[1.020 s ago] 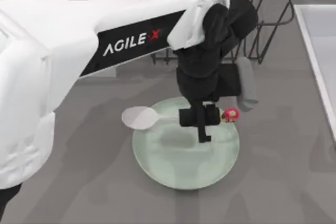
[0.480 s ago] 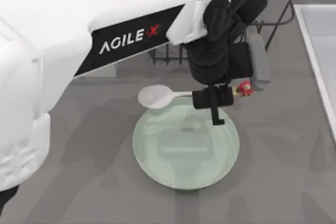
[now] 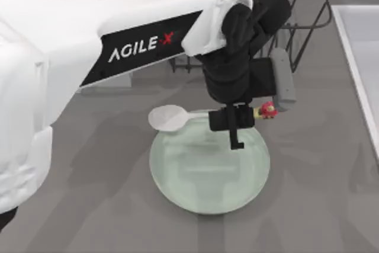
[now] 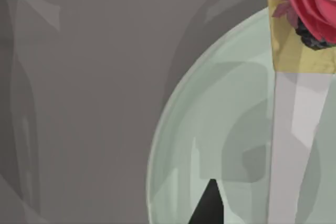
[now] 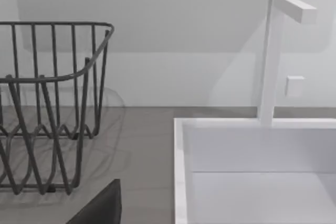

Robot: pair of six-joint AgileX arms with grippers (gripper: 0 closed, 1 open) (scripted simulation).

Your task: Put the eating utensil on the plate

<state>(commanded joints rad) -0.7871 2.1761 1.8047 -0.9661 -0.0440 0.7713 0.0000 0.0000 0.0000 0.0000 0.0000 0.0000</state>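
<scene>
The left arm (image 3: pixel 89 63) is reaching in from the 9 o'clock side of the top view, its white casing crossing the grey worktop (image 3: pixel 89 205) toward the middle. Next along, the white spoon (image 3: pixel 167 117) is hanging level just above the worktop, its oval bowl sitting at about 10 o'clock off the plate (image 3: pixel 195 188) rim and poking out past that rim. The thin handle is running across the far edge of the plate toward 3 o'clock, and the left tool (image 3: pixel 235 119) is clenched on it, pinching the handle partway along, the black fingers (image 3: pixel 236 135) pointing down over the plate's 12 o'clock portion. The pale mint-green plate itself is lying flat at the centre of the worktop, nothing resting on it. Just past the tool, the small red-and-white ornament (image 3: pixel 268 109) at the handle end is sticking out at about 1 o'clock of the plate. In the left wrist view that ornament (image 4: pixel 310 3) is looming close with the handle below it, the plate's rim (image 4: pixel 173 129) curving underneath. Behind the arm, at 12 o'clock, a dark wire rack (image 3: pixel 296 22) is standing, and at the 3 o'clock edge a white sink (image 3: pixel 361 45) is sitting. The right wrist view is looking across at the rack (image 5: pixel 52 103) and the sink (image 5: pixel 252 171) with its white tap (image 5: pixel 270 56).
</scene>
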